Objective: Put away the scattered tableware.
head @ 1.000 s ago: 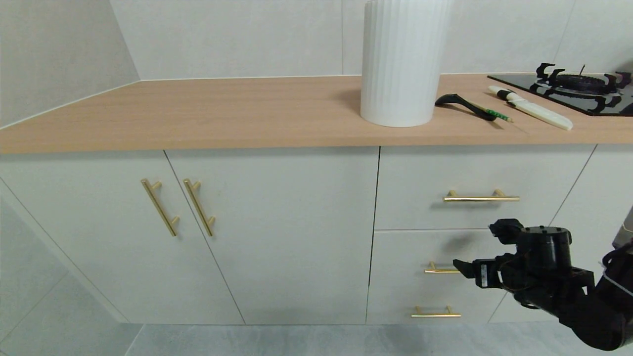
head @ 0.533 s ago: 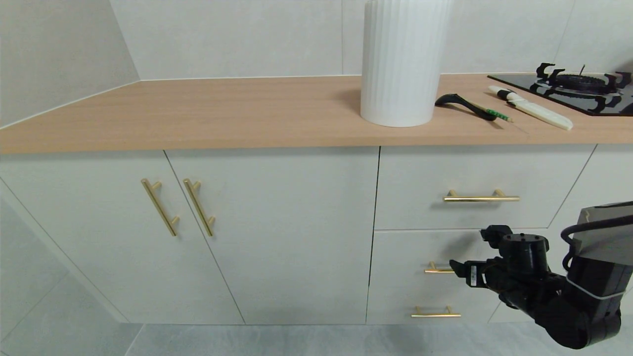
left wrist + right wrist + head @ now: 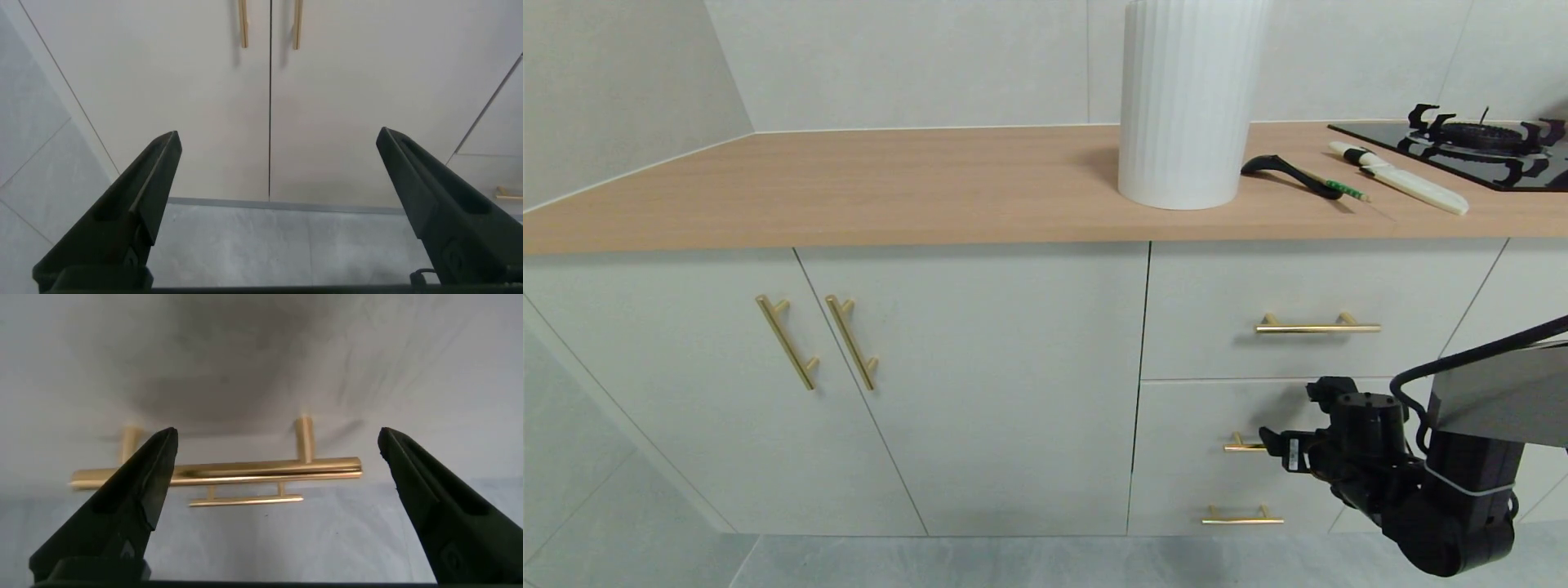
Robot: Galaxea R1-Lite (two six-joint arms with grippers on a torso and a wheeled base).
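While the scattered tableware lies on the wooden desk [image 3: 890, 184], the right gripper [image 3: 1294, 415] hangs low in front of the drawers, right at the middle drawer handle [image 3: 1241, 446]. Its jaws stand wide apart and hold nothing; in the right wrist view the brass bar of that handle [image 3: 216, 472] runs across the gap between them, though whether they touch it cannot be told. The bottom drawer handle [image 3: 1241, 518] sits below and the top drawer handle [image 3: 1317, 327] above. On the desk, a black ladle [image 3: 1286, 173] lies just beside a tall white ribbed container [image 3: 1184, 106], a thin stick with a green band [image 3: 1341, 190] lies against the ladle's handle end, and a white knife [image 3: 1401, 188] lies nearer the black stove [image 3: 1478, 139]. The left gripper [image 3: 278, 140] faces the cabinet doors [image 3: 270, 122] near the grey floor [image 3: 270, 245], its jaws spread wide and empty.
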